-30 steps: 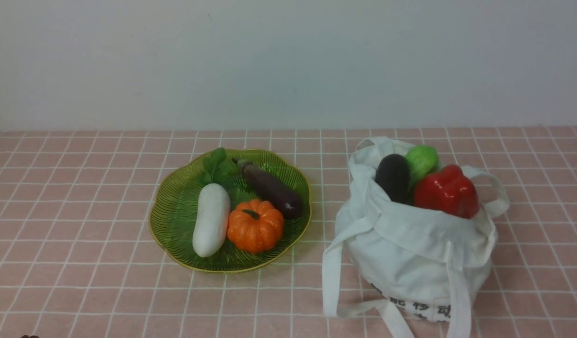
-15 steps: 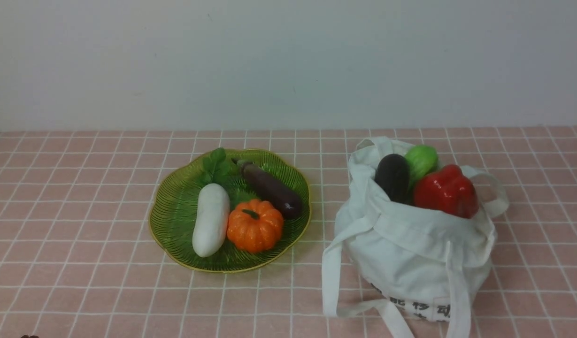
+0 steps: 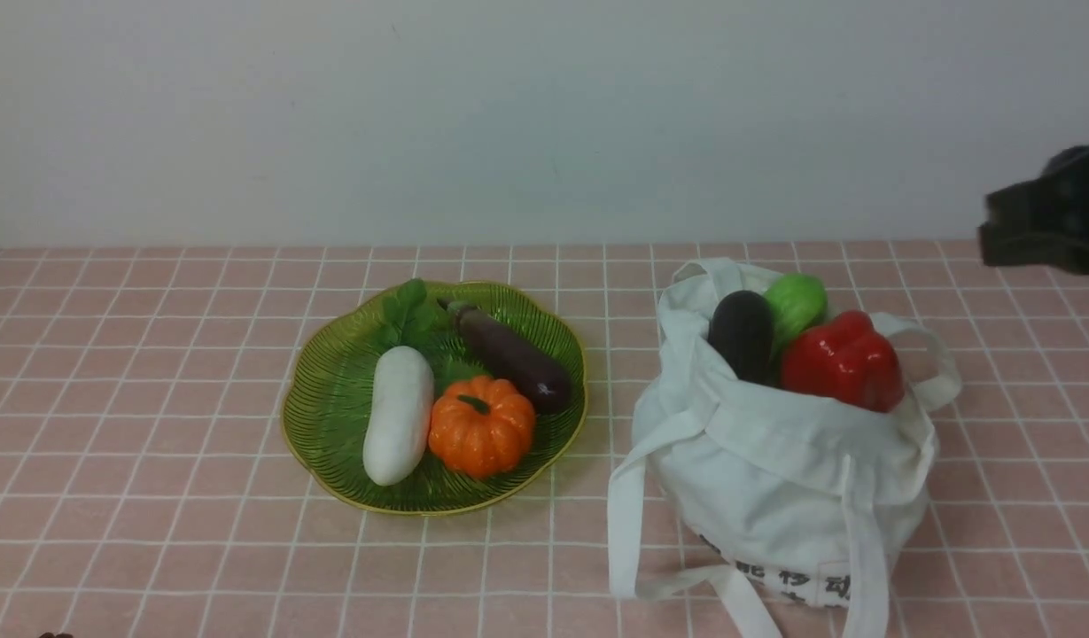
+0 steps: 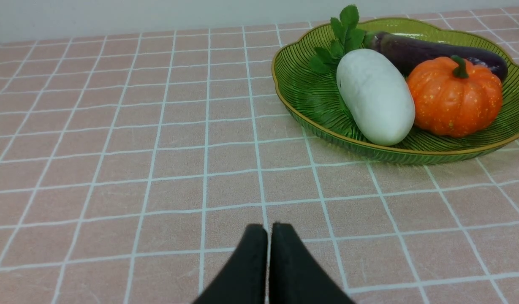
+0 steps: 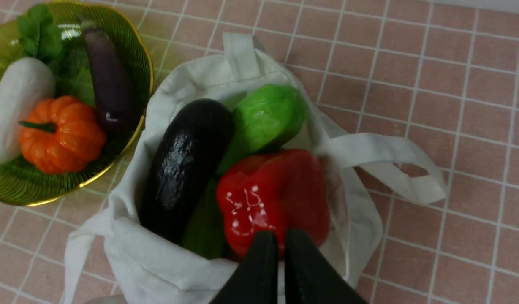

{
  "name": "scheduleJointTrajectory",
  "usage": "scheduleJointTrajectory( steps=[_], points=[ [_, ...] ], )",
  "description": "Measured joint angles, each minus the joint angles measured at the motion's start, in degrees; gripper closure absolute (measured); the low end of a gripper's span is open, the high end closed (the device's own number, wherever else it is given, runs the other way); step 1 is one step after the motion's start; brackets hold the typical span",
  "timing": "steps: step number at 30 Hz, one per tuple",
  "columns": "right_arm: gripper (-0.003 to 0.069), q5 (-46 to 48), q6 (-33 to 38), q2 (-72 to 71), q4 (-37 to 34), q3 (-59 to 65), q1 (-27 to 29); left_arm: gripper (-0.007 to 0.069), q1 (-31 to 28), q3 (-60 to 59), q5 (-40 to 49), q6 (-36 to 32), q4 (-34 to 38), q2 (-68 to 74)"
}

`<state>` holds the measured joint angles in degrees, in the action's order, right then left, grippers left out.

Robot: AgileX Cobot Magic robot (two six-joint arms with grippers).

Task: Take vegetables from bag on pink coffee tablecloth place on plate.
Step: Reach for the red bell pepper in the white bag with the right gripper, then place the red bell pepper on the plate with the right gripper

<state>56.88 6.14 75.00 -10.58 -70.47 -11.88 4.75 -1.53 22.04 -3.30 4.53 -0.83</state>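
The white bag stands on the pink tablecloth at the right, holding a red bell pepper, a black-purple eggplant and a light green vegetable. The green plate lies to its left. My right gripper is shut and empty, hovering above the bag over the pepper; its dark body shows at the right edge of the front view. My left gripper is shut and empty, low over the cloth, apart from the plate.
On the plate lie a white gourd, an orange pumpkin, a long purple eggplant and a green leaf sprig. The bag's straps trail onto the cloth. A pale wall runs behind.
My right arm has come into the front view at the upper right edge, above the bag. The bag, vegetables and plate have not moved.
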Motion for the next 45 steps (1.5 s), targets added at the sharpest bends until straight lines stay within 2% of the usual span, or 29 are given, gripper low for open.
scheduleJointTrajectory(
  steps=[2,5,11,13,16,21,24,26,29,36,45],
  points=[
    [0.0601,-0.7,-0.2,1.5,1.2,0.0,-1.3,0.0630,0.0,0.0,0.0,0.0,0.0,0.0],
    [0.0447,-3.4,-0.3,7.1,5.3,0.0,-4.8,0.0630,0.0,0.0,0.0,0.0,0.0,0.0],
    [0.0159,-7.0,-0.6,12.2,6.3,0.0,-7.9,0.0630,0.0,0.0,0.0,0.0,0.0,0.0],
    [0.0110,-7.4,-0.9,12.9,6.7,0.0,-8.3,0.0630,0.0,0.0,0.0,0.0,0.0,0.0],
    [-0.0006,-8.1,-2.7,14.9,10.6,0.0,-8.9,0.0630,0.0,0.0,0.0,0.0,0.0,0.0],
    [-0.0031,-8.0,-6.1,16.6,15.6,0.0,-9.0,0.0630,0.0,0.0,0.0,0.0,0.0,0.0],
    [-0.0020,-7.9,-6.6,17.8,16.0,0.0,-9.0,0.0630,0.0,0.0,0.0,0.0,0.0,0.0],
    [0.0032,-7.5,-6.6,18.6,15.1,0.0,-9.0,0.0630,0.0,0.0,0.0,0.0,0.0,0.0],
    [0.0165,-6.4,-6.6,18.8,14.4,-0.2,-9.0,0.0630,0.0,0.0,0.0,0.0,0.0,0.0],
    [0.0159,1.9,-7.3,16.7,13.8,-4.5,-9.0,0.0630,0.0,0.0,0.0,0.0,0.0,0.0],
    [0.0159,5.1,-7.7,8.4,11.9,-10.8,-9.0,0.0630,0.0,0.0,0.0,0.0,0.0,0.0]
  ],
)
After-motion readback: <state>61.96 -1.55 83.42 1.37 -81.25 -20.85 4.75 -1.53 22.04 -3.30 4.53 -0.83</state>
